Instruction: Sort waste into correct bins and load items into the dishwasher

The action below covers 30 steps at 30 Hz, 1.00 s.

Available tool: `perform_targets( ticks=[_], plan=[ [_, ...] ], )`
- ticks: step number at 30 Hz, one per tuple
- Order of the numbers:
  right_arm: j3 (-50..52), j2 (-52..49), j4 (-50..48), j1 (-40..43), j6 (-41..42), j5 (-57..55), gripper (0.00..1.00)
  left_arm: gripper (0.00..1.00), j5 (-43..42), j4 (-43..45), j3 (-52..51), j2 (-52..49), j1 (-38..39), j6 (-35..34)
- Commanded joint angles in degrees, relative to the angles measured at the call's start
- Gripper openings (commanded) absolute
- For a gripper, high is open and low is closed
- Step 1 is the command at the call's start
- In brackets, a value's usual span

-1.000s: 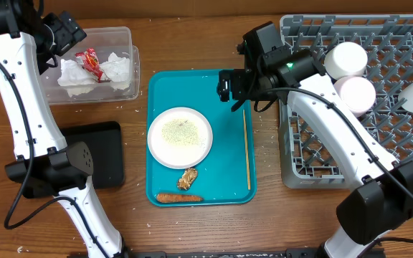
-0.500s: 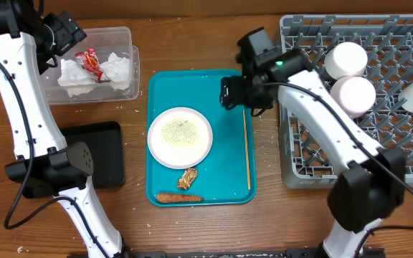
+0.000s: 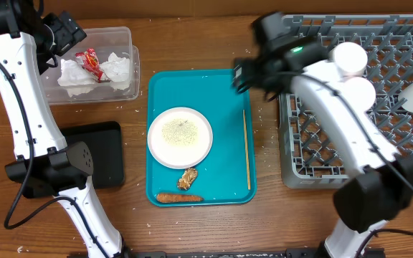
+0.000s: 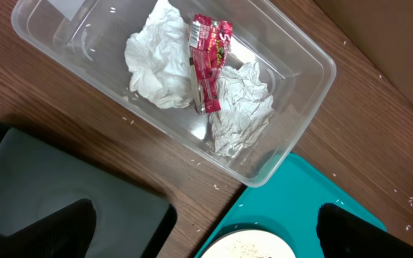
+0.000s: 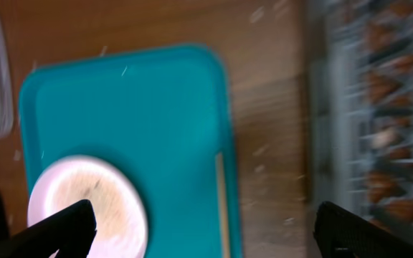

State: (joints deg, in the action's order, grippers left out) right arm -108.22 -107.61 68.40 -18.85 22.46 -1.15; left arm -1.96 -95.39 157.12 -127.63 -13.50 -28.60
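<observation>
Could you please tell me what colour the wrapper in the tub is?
The wrapper is red and silver, clearest in the left wrist view.

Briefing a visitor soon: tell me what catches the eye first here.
The teal tray at the centre, carrying a white plate dusted with rice. At upper left, a clear tub holds crumpled napkins and a red wrapper; at right, a grey rack carries white and pink cups.

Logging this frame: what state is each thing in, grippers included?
Left gripper: open, empty.
Right gripper: open, empty.
Clear tub: holds two crumpled napkins and a red wrapper.
Plate: flat on teal tray, rice grains on it.
Wooden stick: flat on the tray.
Food stick, food lump: on the tray.
Dish rack: two white cups and a pink one loaded.
</observation>
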Motion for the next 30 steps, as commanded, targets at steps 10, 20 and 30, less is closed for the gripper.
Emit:
perform_targets(
  ticks=[10, 20, 30],
  plan=[
    [-3.13, 3.96, 2.71, 25.33, 0.31, 0.22, 1.0, 1.0, -2.32, 0.22, 0.55, 0.31, -0.2, -3.08],
    [-3.13, 3.93, 2.58, 31.45, 0.31, 0.39, 1.0, 0.93, -23.85, -1.4, 0.44, 0.22, 1.29, 4.46],
    [-3.13, 3.96, 2.6, 31.45, 0.31, 0.39, 1.0, 1.0, -17.25, -1.42, -1.55, 0.22, 21.62, 14.12]
  ],
)
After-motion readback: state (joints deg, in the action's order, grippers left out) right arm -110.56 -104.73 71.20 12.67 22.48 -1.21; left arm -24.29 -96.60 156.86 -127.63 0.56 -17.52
